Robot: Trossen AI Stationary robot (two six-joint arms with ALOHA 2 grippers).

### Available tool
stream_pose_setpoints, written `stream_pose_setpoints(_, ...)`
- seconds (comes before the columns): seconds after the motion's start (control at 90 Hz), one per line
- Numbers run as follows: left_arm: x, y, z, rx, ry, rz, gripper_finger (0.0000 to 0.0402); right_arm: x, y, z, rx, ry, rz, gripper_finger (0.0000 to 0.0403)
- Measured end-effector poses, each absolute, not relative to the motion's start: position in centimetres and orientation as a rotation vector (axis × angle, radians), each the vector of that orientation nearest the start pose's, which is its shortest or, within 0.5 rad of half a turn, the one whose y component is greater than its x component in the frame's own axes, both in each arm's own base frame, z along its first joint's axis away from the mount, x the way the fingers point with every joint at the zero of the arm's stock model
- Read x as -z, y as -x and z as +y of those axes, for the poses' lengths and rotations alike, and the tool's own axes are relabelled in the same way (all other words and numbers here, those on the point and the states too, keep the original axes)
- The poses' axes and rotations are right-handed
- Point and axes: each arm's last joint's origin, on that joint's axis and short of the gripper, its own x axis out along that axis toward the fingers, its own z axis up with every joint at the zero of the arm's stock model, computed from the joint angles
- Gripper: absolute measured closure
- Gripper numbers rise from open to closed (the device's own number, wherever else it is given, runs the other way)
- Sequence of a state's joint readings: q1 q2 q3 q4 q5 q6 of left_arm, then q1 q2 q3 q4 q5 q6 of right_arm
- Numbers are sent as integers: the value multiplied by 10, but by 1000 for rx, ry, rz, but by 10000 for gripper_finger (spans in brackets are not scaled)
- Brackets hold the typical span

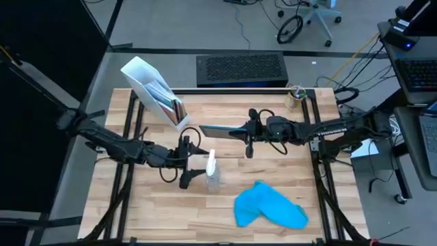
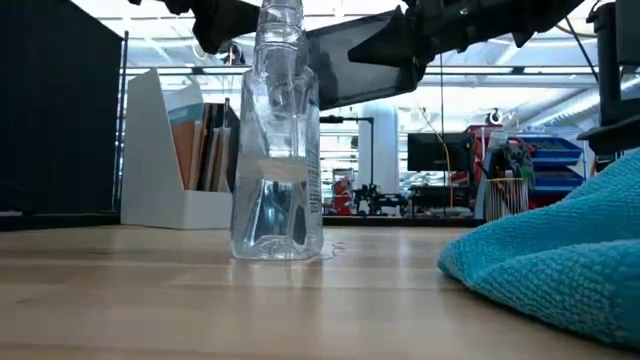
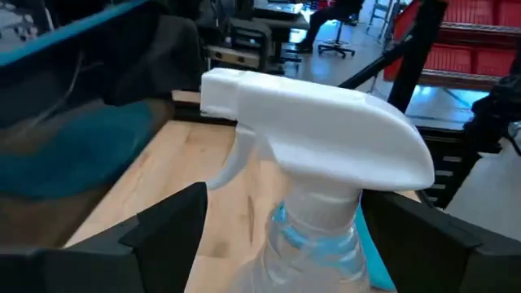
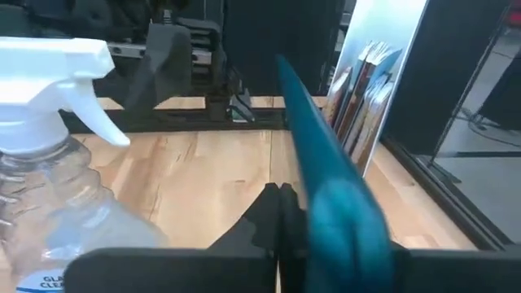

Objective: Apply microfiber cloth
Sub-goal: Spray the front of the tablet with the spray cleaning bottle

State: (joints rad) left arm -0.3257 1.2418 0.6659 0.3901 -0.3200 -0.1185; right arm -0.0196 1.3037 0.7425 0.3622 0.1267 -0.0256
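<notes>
Here the microfiber cloth (image 1: 270, 208) lies on the wooden table (image 1: 157, 212) — left jaws wide, right jaws clamping a tablet (image 1: 220, 131).

A: What colour is the microfiber cloth (image 1: 270, 207)?
B: Bright sky blue. The surface (image 1: 225, 225) is light wood with stripes.
A: And the spray bottle (image 1: 213, 174)?
B: See-through, with a white top. The file holder (image 1: 151, 89) is white too. The tablet (image 1: 222, 131) is dark grey.

Almost no text could be read. On the spray bottle (image 4: 61, 224) a blue label showed the letters "GLA" over "CLE", cut off at the edge. Nothing else was legible.
</notes>
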Motion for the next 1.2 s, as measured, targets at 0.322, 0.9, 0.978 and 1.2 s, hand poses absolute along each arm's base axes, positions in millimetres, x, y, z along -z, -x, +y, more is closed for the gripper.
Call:
stream_pose_setpoints(0.322, -241, -276, -66, -43, -22, 123, 91, -260, -284, -3, 126, 50, 197, 394)
stream_pose_setpoints(0.9, -238, -282, -61, -69, -12, 111, 91, -255, -255, 17, 353, 100, 420, 394)
stream_pose_setpoints(0.978, -238, -282, -61, -69, -12, 110, 91, -253, -246, 29, 396, 69, 455, 394)
stream_pose_setpoints(1.2, -238, -282, -60, -77, -11, 108, 91, -245, -236, 73, 424, 106, 452, 394)
